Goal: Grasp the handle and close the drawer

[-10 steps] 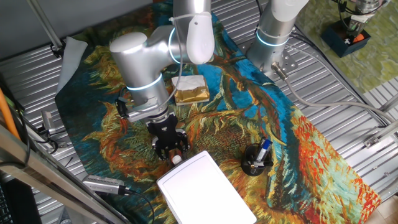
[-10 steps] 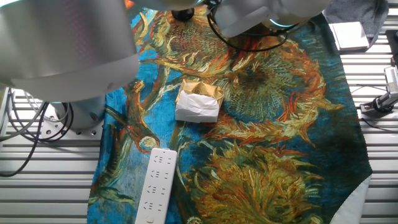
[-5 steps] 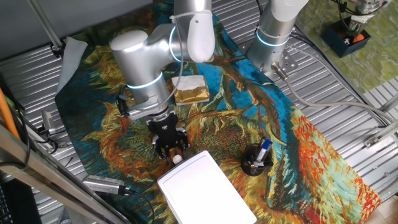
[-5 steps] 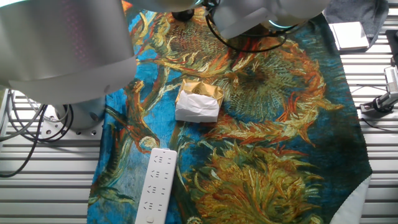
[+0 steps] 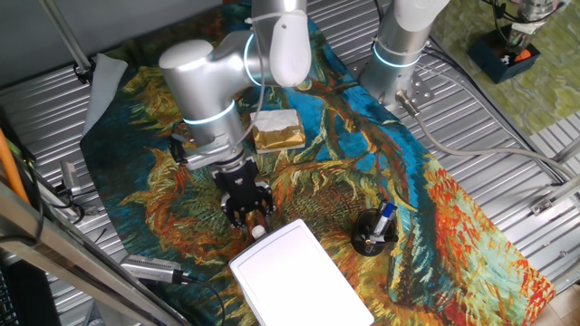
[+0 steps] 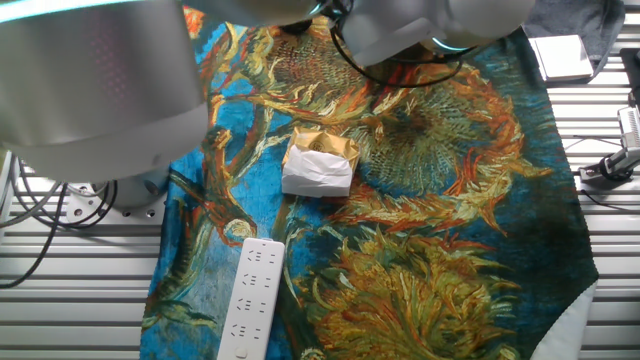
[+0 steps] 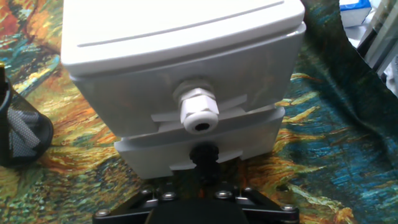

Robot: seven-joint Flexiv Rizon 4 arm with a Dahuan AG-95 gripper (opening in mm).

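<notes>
The white flat-topped box (image 5: 299, 272) stands on the painted cloth at the front. In the hand view its front (image 7: 186, 68) fills the frame, with a white knob (image 7: 199, 116) on the upper panel. The drawer (image 7: 199, 149) is the lower panel, standing a little proud of the box, with a dark round handle (image 7: 204, 154) at its middle. My gripper (image 5: 250, 215) is right at the box's near end. In the hand view my gripper (image 7: 204, 167) is dark and reaches up to the dark handle. The fingers do not show apart from it.
A tan-and-white block (image 5: 277, 130) lies behind the arm and also shows in the other fixed view (image 6: 320, 165). A black mesh pen cup (image 5: 374, 233) stands right of the box. A white power strip (image 6: 250, 297) lies on the cloth. A second arm's base (image 5: 399, 54) is at the back.
The arm has shifted slightly up and to the left. The gripper stays at the box's front. The box has not visibly moved.
</notes>
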